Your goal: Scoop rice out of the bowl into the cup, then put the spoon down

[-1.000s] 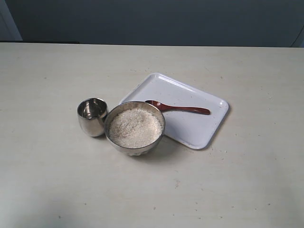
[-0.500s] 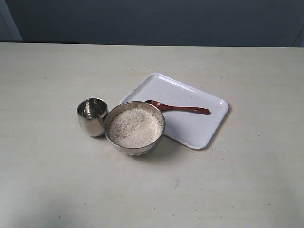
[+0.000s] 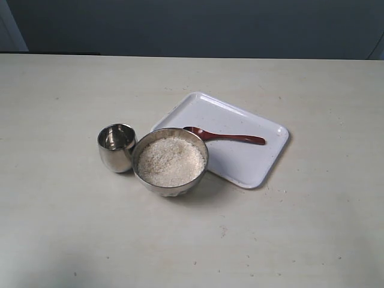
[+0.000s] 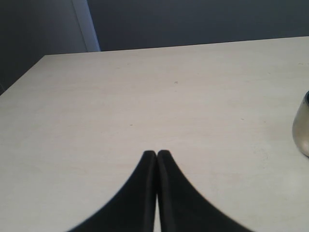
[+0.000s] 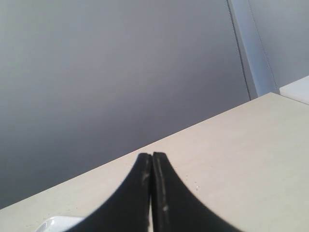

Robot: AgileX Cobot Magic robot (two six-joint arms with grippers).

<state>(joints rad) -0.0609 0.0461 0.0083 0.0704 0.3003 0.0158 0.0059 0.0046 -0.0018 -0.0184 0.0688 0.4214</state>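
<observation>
A wide steel bowl (image 3: 170,187) stands mid-table, filled with white rice (image 3: 171,161). Touching or almost touching its left side is the small steel cup (image 3: 116,147), whose edge also shows in the left wrist view as the cup (image 4: 302,130). The reddish-brown spoon (image 3: 225,136) lies on the white tray (image 3: 252,165), head towards the bowl. Neither gripper shows in the exterior view. My left gripper (image 4: 156,153) is shut over bare table with nothing in it. My right gripper (image 5: 152,155) is shut too and holds nothing.
The pale table (image 3: 300,234) spreads wide on all sides of the three items. A dark wall (image 3: 198,27) runs behind its far edge. A corner of the tray (image 5: 53,223) shows in the right wrist view.
</observation>
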